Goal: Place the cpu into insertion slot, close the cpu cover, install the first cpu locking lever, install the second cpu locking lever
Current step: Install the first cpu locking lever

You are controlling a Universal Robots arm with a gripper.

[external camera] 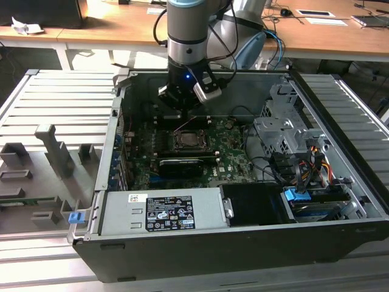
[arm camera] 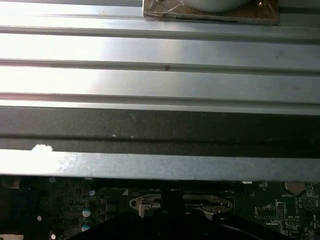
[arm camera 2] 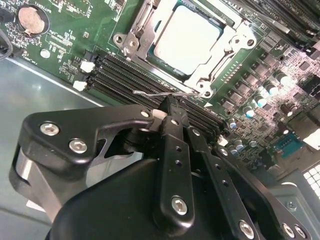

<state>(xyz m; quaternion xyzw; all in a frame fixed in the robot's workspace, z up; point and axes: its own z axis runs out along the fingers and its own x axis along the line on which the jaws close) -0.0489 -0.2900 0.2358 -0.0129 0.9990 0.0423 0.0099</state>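
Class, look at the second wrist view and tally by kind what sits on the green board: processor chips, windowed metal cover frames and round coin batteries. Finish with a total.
cpu: 1
cpu cover: 1
coin battery: 1
Total: 3

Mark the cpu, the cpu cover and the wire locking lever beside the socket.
cpu [arm camera 2: 187,40]: second wrist view, middle of its pale metal face.
cpu cover [arm camera 2: 231,47]: second wrist view, silver frame strip beside the cpu.
locking lever [arm camera 2: 155,93]: second wrist view, middle of the thin wire rod.
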